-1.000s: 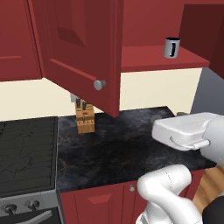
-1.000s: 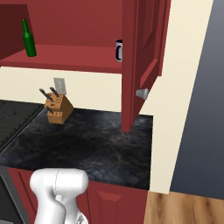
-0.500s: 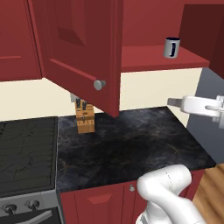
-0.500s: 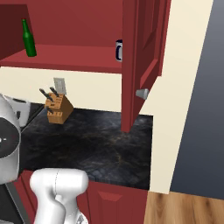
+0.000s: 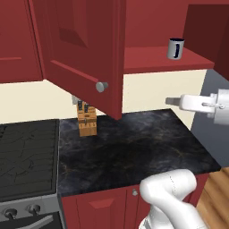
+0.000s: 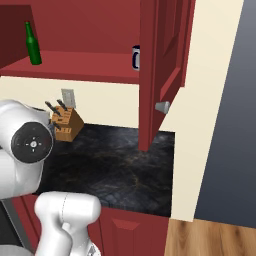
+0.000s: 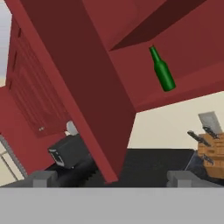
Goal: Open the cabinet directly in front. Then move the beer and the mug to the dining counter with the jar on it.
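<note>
The red cabinet stands open, its left door (image 5: 80,53) and right door (image 6: 160,65) both swung out. On its red shelf (image 5: 152,60) the white-grey mug (image 5: 175,48) stands at the right, half hidden by the right door in the right base view (image 6: 135,57). The green beer (image 6: 33,45) stands upright at the shelf's left end (image 7: 162,72). My gripper (image 7: 112,178) is open and empty, low and well short of the shelf, with the left door's edge (image 7: 100,127) ahead of it. The dining counter and the jar are out of view.
A wooden knife block (image 5: 86,120) stands at the back of the black worktop (image 5: 134,147) under the cabinet. A stove (image 5: 27,156) adjoins on the left. My white arm (image 5: 201,103) reaches in over the worktop's right end. Wood floor (image 6: 210,237) lies to the right.
My arm has swung: in the left base view its white end has drawn back towards the right edge, and a large joint has come in at the left of the right base view. Doors, beer and mug are unmoved.
</note>
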Tool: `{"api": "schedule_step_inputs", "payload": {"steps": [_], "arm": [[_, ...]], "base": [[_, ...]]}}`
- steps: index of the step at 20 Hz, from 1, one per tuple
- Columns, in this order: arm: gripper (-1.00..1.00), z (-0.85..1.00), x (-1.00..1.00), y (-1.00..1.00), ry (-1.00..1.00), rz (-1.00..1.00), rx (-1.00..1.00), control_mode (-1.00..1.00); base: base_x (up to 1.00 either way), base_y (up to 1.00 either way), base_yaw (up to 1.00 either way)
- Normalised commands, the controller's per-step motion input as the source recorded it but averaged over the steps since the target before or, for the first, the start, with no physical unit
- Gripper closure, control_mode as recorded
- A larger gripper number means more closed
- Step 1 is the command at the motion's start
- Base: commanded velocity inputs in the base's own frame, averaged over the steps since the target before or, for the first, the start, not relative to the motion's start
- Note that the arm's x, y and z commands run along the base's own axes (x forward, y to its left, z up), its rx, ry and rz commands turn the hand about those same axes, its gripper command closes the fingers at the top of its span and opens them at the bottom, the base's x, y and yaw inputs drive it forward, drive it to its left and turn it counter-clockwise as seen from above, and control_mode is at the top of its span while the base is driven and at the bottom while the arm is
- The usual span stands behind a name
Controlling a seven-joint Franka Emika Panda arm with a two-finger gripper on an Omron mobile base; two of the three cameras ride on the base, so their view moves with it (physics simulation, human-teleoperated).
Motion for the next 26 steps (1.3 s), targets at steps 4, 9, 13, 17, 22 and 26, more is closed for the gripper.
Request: {"api": "schedule_step_inputs", "payload": {"steps": [4, 9, 13, 17, 22, 26], "arm": [[-1.0, -0.15, 0.73, 0.0, 0.02, 0.07, 0.0, -1.0], [-1.0, -0.13, 0.66, 0.13, 0.05, 0.08, -0.01, -1.0], [-1.0, -0.07, 0.13, 0.61, 0.0, 0.11, -0.06, -1.0], [-1.0, -0.1, 0.04, 0.91, 0.0, 0.15, -0.07, -1.0], [-1.0, -0.17, 0.02, 0.99, 0.0, 0.17, -0.06, -1.0], [-1.0, -0.28, 0.08, 1.0, 0.0, 0.16, -0.05, -1.0]], "base": [[0.0, 0.0, 0.0], [0.0, 0.0, 0.0], [0.0, 0.0, 0.0], [0.0, 0.0, 0.0], [0.0, 0.0, 0.0], [0.0, 0.0, 0.0]]}}
